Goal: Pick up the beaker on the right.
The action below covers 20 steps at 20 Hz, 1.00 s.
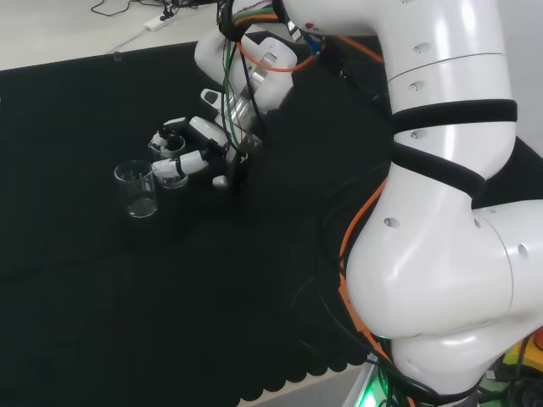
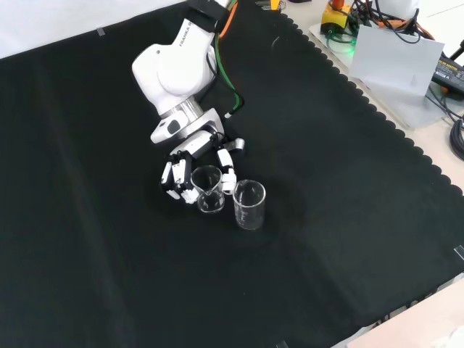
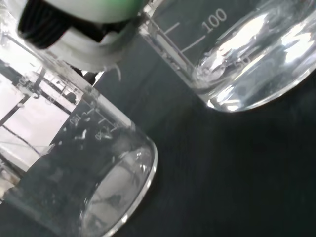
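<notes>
On the black cloth (image 2: 348, 239) two clear beakers stand just beside each other, and the hand (image 2: 190, 174) has its fingers curled around the smaller beaker (image 2: 207, 188), the one to the right in the head view. The taller beaker (image 2: 249, 205) stands free beside it. The held beaker has some clear liquid in its bottom and is probably light but smooth, slippery and breakable; it is best gripped around its mid wall, below the rim.

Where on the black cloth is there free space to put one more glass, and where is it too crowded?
Free: the wide cloth to the right of the free beaker in the front view, and the strip toward the near scalloped edge. Crowded: around the hand, curled round the other beaker, with both beakers close together.
</notes>
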Each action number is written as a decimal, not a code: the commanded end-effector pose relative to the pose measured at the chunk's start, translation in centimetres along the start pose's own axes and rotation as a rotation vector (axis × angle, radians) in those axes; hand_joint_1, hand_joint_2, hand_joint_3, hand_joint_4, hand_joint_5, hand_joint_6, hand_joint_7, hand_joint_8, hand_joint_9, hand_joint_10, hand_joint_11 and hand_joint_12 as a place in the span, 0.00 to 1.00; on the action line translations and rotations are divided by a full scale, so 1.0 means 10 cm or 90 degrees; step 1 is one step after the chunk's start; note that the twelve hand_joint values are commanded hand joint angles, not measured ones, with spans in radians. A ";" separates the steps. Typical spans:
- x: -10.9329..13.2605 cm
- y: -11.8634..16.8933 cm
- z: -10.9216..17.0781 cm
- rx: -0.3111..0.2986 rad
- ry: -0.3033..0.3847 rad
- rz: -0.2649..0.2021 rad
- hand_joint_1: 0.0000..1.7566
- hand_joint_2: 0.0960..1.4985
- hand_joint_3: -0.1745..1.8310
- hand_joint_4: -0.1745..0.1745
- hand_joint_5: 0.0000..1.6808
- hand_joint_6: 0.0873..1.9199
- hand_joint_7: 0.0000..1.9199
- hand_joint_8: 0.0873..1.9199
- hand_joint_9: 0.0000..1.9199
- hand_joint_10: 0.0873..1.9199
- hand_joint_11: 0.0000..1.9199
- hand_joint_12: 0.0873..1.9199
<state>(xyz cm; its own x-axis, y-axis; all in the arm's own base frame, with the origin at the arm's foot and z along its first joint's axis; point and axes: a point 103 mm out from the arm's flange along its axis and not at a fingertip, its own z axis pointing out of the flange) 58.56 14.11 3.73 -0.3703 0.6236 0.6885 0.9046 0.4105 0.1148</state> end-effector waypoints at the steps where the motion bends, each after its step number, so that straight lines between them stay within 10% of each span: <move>1: 0.11 0.10 -0.19 -0.014 -0.054 -0.006 0.62 0.52 0.29 1.00 0.71 0.34 0.75 0.08 0.63 0.12 0.35 0.59; 20: 0.38 0.04 -0.75 0.060 -0.181 -0.003 0.63 0.46 0.34 1.00 0.76 0.28 0.84 0.00 0.76 0.03 0.49 0.52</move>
<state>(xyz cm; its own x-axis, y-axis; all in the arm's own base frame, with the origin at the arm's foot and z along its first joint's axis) 60.10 12.10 10.68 -0.4231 0.7603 0.4928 0.8908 0.4484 0.0730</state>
